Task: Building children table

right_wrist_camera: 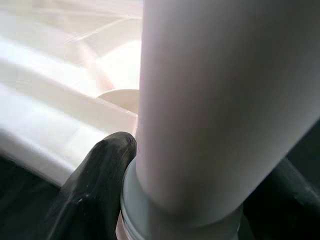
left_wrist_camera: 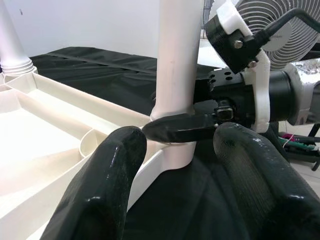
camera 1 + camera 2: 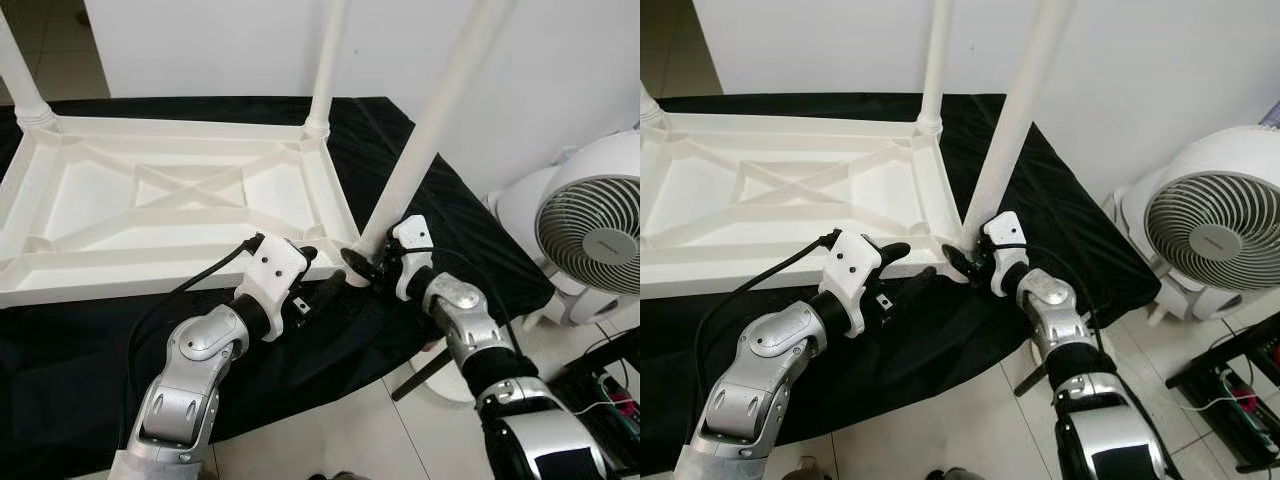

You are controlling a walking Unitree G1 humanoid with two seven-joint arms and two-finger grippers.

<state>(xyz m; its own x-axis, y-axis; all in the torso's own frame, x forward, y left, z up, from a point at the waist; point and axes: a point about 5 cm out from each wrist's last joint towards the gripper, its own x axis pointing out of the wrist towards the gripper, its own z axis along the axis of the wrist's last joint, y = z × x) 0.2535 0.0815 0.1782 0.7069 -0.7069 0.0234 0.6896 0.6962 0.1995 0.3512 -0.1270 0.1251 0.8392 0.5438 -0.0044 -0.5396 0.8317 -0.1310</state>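
Clamping table leg point(image 3: 432, 140) base: right pincer point(image 3: 362, 266); left pincer point(image 3: 318, 272) spread beside.

White table top point(image 3: 180, 200) and leg point(image 3: 420, 150) on black cloth point(image 3: 440, 230); black-fingered pincers, silver arms.

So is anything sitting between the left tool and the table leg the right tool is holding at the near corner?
Nothing visible does. The left tool is open with a clear gap to the leg; only the right tool, shut around the leg's base at the tabletop corner, lies there.
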